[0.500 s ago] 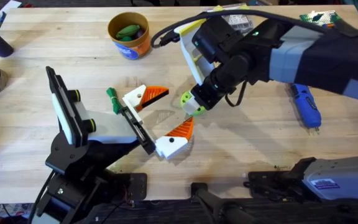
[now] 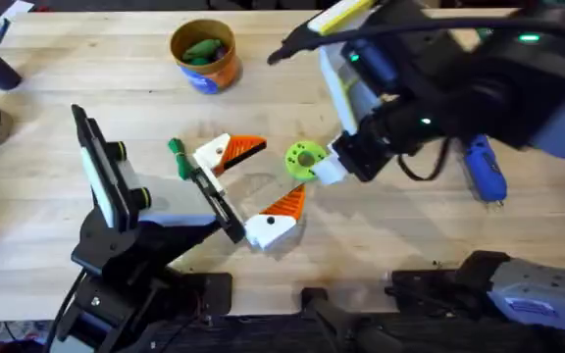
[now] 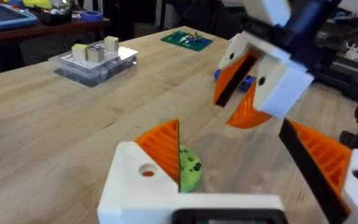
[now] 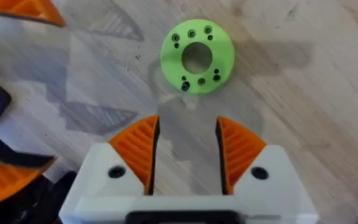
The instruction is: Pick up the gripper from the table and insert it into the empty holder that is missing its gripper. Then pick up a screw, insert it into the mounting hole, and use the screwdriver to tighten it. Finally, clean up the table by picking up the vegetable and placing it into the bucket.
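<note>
Gripper pieces [image 2: 271, 218] sit on the holder [image 2: 214, 201] at the tabletop's [image 2: 381, 245] centre — right claw [image 4: 186, 149] hovers open, empty, just right of a green disc [image 2: 305, 159]; left claw is open, empty.

Right end effector [image 4: 186, 152] open, empty, above table [image 4: 303, 93]; lime-green disc [image 4: 197, 56] just beyond fingertips.

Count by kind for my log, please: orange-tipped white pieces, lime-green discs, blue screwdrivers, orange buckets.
Orange-tipped white pieces: 4
Lime-green disc: 1
Blue screwdriver: 1
Orange bucket: 1
Total: 7
</note>
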Robot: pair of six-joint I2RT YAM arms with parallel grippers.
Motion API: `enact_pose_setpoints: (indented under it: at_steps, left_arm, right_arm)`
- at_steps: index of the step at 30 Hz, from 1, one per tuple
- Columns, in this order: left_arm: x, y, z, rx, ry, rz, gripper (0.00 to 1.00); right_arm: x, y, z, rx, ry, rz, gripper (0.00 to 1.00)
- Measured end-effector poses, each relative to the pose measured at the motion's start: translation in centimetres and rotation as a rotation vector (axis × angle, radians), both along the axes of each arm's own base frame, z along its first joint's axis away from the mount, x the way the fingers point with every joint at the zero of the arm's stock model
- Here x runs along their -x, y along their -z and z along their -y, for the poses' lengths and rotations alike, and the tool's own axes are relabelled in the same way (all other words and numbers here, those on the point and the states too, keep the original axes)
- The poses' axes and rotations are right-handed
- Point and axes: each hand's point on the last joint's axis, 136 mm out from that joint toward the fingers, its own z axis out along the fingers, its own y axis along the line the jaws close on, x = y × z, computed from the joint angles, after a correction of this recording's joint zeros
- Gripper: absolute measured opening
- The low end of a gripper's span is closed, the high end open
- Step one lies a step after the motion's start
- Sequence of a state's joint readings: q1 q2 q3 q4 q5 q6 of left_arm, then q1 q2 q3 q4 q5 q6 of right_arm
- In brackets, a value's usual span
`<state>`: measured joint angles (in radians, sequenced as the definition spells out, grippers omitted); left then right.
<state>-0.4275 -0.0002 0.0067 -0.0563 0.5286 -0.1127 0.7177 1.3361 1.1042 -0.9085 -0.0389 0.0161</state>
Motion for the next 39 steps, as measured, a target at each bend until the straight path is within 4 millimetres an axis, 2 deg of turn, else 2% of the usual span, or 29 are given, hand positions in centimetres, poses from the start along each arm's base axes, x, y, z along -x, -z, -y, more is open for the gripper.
enact_pose_setpoints:
  at_steps: [3, 5, 7, 8, 9, 14, 23, 34, 35, 36, 39]
  left_arm:
    - [0.0, 0.0, 0.0, 0.0, 0.0, -0.001, 0.989]
    - [0.0, 0.0, 0.0, 0.0, 0.0, -0.001, 0.989]
    - [0.0, 0.0, 0.0, 0.0, 0.0, 0.0, 0.989]
    - [0.0, 0.0, 0.0, 0.0, 0.0, 0.0, 0.989]
    - [0.0, 0.0, 0.0, 0.0, 0.0, 0.0, 0.989]
    - [0.0, 0.0, 0.0, 0.0, 0.0, 0.0, 0.989]
    - [0.0, 0.0, 0.0, 0.0, 0.0, 0.0, 0.989]
    - [0.0, 0.0, 0.0, 0.0, 0.0, 0.0, 0.989]
    - [0.0, 0.0, 0.0, 0.0, 0.0, 0.0, 0.989]
    - [0.0, 0.0, 0.0, 0.0, 0.0, -0.001, 0.989]
    - [0.0, 0.0, 0.0, 0.0, 0.0, 0.0, 0.989]
  right_arm:
    - [0.3, -2.0, 0.2, -0.03, 0.011, 0.074, 0.529]
    - [0.2, -2.3, -0.1, -0.049, 0.022, 0.105, 0.529]
    - [0.0, -1.5, -0.6, -0.065, 0.033, 0.124, 0.529]
    - [0.2, 1.1, -1.3, -0.054, 0.03, 0.112, 0.529]
    - [0.4, 2.1, -1.5, -0.047, 0.024, 0.105, 0.529]
    - [0.5, 5.4, -2.5, -0.006, 0.0, 0.073, 0.529]
    - [0.0, 7.9, -3.0, 0.044, -0.024, 0.049, 0.529]
    - [-0.3, 8.6, -3.2, 0.053, -0.036, 0.05, 0.529]
    - [-0.3, 8.5, -3.3, 0.051, -0.036, 0.052, 0.515]
    - [-0.4, 8.5, -3.3, 0.051, -0.041, 0.056, 0.292]
    - [-0.4, 8.5, -3.3, 0.051, -0.042, 0.057, 0.187]
